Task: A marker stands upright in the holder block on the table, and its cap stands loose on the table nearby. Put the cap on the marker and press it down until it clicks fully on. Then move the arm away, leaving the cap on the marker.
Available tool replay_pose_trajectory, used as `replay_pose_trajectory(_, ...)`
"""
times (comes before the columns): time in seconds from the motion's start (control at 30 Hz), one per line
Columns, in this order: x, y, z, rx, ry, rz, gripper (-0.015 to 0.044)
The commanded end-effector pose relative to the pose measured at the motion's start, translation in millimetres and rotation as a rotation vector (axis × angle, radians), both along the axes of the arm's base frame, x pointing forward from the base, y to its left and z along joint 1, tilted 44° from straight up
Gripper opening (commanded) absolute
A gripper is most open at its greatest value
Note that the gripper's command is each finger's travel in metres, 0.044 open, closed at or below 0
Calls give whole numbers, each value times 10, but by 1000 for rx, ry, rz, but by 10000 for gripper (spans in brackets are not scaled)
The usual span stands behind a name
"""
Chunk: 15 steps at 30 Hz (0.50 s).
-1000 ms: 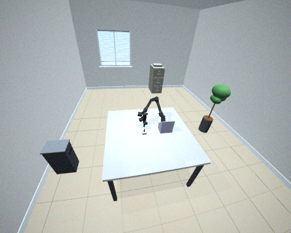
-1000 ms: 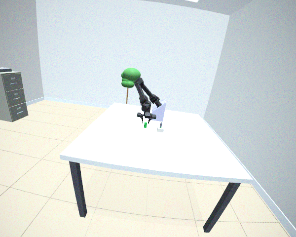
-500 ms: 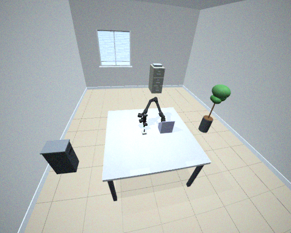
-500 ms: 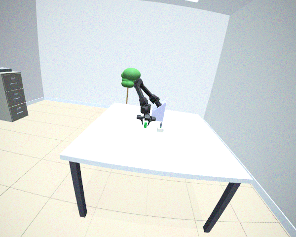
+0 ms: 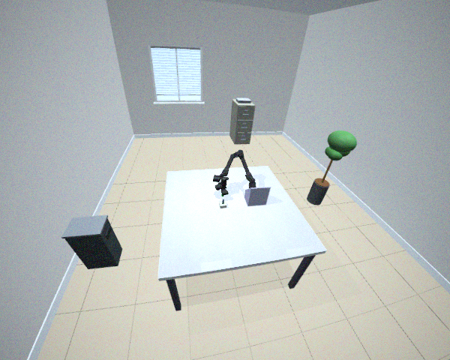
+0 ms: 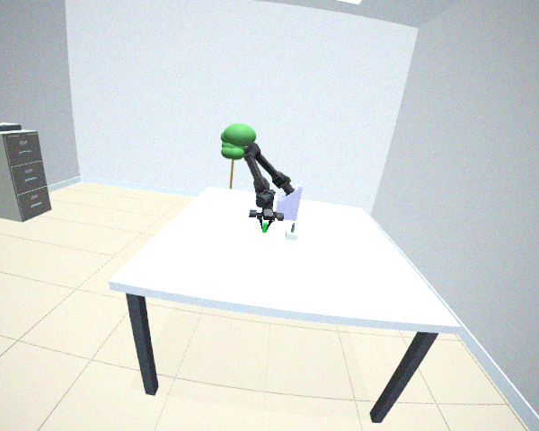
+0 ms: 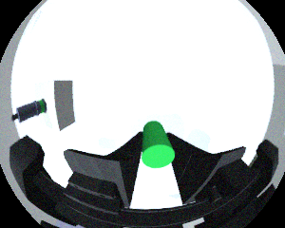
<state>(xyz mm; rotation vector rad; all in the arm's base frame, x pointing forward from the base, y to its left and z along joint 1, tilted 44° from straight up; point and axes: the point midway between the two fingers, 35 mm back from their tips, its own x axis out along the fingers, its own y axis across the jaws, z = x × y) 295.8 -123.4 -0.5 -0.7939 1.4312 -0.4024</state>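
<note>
Jaws: black gripper (image 5: 223,193) (image 6: 265,225) (image 7: 156,138) pinching green cylindrical cap (image 5: 222,194) (image 6: 264,227) (image 7: 158,156)
Cap: between fingertips; lift straight, keep upright (tilt would spoil seating)
Marker: dark, green-banded (image 5: 223,201) (image 6: 293,227) (image 7: 28,111), upright in pale holder block (image 5: 223,205) (image 6: 291,235) (image 7: 64,104), beside gripper

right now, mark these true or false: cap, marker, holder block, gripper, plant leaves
The green cap is between the fingers of the gripper. True.
The marker lies flat on the table. False: it stands upright in the holder block.
The cap is already on the marker. False: they are apart.
The plant's leaves are green. True.
</note>
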Motion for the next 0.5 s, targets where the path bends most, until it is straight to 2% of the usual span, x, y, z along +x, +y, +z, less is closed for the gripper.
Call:
replay_pose_trajectory(0.0,-4,9,9,1,4,4,44)
replay_pose_trajectory(0.07,-4,44,41,2,4,3,0)
replay_pose_trajectory(0.47,-31,265,264,5,3,3,0)
